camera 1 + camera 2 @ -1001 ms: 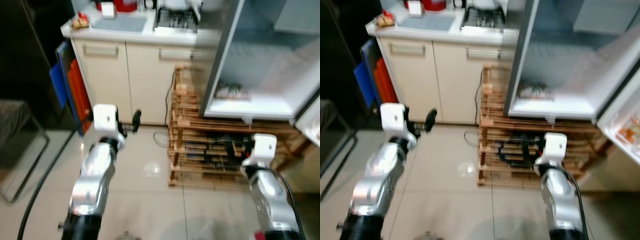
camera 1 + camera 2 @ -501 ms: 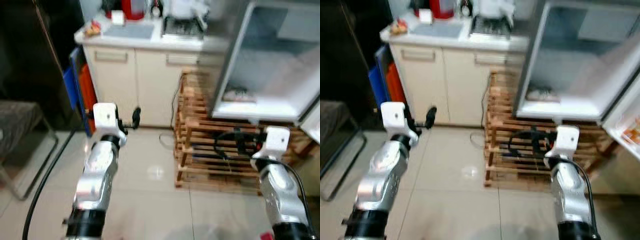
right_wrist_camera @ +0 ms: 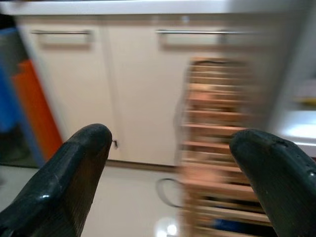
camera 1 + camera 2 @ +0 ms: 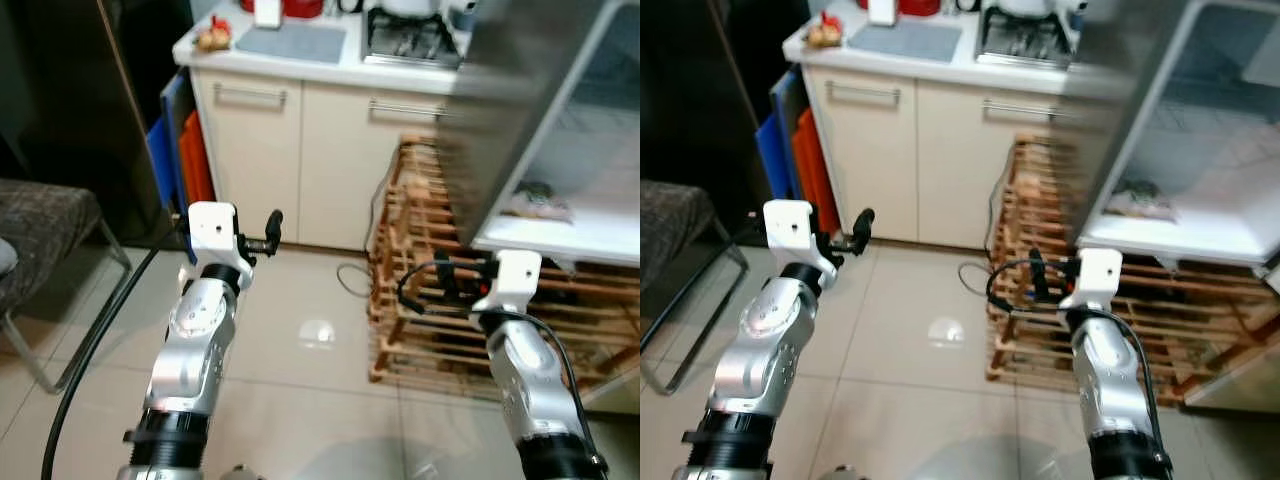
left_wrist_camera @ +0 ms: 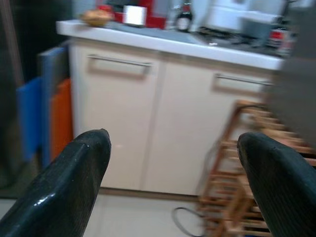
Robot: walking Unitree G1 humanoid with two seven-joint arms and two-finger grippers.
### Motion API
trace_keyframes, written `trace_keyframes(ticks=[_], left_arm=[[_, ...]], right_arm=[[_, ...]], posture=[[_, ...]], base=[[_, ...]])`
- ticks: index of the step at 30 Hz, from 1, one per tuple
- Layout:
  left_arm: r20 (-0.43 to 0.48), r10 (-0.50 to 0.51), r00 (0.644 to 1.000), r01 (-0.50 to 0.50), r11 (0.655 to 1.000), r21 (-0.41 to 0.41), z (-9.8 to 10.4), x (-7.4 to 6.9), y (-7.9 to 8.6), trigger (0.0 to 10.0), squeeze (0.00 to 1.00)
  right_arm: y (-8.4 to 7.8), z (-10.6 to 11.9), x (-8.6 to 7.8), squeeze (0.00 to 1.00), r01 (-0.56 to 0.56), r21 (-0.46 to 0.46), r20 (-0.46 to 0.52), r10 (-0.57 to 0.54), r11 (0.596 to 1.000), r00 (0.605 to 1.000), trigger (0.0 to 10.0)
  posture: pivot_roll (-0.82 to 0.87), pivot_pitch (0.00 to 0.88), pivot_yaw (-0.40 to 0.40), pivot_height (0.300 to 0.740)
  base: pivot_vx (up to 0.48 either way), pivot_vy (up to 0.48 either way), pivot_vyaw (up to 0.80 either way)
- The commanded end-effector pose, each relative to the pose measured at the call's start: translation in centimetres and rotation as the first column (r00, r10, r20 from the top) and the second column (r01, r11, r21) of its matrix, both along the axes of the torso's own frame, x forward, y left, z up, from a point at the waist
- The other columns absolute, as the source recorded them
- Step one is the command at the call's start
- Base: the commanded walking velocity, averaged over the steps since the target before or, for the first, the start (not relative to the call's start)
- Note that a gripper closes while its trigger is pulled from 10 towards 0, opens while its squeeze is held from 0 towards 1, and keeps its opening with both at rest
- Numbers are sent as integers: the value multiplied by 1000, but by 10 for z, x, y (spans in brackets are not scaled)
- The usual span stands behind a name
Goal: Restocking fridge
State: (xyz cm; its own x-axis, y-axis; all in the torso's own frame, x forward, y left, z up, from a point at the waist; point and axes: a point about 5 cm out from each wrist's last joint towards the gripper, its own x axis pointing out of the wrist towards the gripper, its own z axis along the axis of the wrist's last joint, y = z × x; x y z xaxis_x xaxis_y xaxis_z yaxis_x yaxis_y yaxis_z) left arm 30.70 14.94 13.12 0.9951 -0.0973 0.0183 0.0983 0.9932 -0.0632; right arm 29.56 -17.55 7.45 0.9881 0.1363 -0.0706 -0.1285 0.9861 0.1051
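The open fridge (image 4: 600,215) stands at the right on a wooden pallet (image 4: 420,250). Its grey side wall (image 4: 520,110) faces me, and a small packet (image 4: 537,198) lies on its white lower shelf. My left gripper (image 4: 262,236) is held out at waist height over the floor tiles, pointing at the cabinets; in the left wrist view the left gripper (image 5: 173,139) is open with nothing between its fingers. My right gripper (image 4: 450,280) points at the pallet, left of the fridge; in the right wrist view the right gripper (image 3: 169,133) is also open and holds nothing.
Cream cabinets (image 4: 300,150) carry a counter with a flat grey mat and a gas hob (image 4: 410,35). Blue and orange boards (image 4: 175,150) lean beside them. A chair (image 4: 40,240) is at the left. A black cable (image 4: 95,340) crosses the floor.
The whole view has shifted: cabinets and fridge sit further right and the chair has come in at left, so the camera moved. Both arms keep the same pose, fingers apart.
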Motion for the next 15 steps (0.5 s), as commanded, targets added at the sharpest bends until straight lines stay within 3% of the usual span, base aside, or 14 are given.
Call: trace_keyframes(ticks=[1, 5, 11, 15], left_arm=[[32, -19, 999, 19, 1000, -15, 7, 4, -4, 10000, 0], [67, -49, 997, 47, 999, 22, 13, 9, -11, 10000, 0], [71, -53, 996, 50, 998, 34, 13, 12, -13, 10000, 0], [50, -33, 998, 30, 998, 53, 4, 6, -10, 10000, 0]], right_arm=[[-2, -3, -2, 0, -19, -41, -4, 19, 999, 1000, 10000], [5, -1, 5, 0, -40, -38, 5, 41, 998, 999, 10000], [21, 9, 13, 0, -107, -43, 54, 109, 993, 993, 10000], [27, 14, 18, 0, -127, -37, 76, 130, 991, 989, 10000]], posture=[[-19, 0, -48, 740], [-3, 0, -67, 740], [11, 0, -83, 740], [13, 0, -81, 740]], base=[[0, 454, -800], [0, 471, -725], [0, 456, 0], [0, 437, 0]])
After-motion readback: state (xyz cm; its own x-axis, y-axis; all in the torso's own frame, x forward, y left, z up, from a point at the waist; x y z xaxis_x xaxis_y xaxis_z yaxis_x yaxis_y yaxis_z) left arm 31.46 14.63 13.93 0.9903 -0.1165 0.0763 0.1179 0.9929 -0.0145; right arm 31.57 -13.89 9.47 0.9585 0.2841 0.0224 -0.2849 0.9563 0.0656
